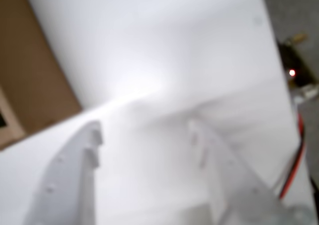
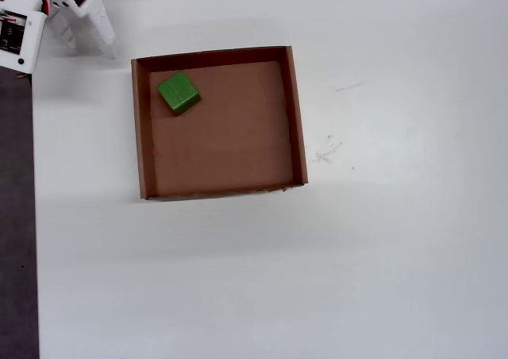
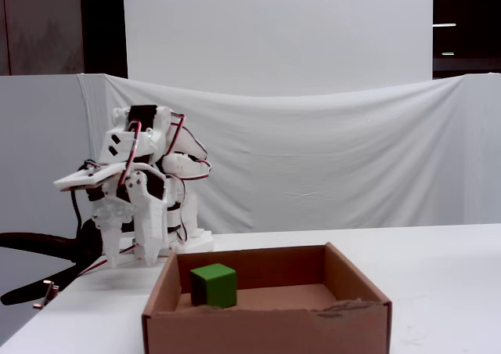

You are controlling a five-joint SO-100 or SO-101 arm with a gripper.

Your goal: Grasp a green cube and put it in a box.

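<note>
No legible writing or labels. Green cube [image 2: 178,92] sits inside the box [image 2: 298,129], in its upper-left corner in the overhead view. My gripper [image 1: 144,135] is off the box, fingers apart, empty.

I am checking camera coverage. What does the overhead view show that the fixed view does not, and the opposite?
Only the overhead view shows the whole floor of the box, the cube's place in its upper left corner, and faint marks on the table. Only the fixed view shows the folded arm in full and the white cloth backdrop. Both show the green cube lying inside the box.
</note>
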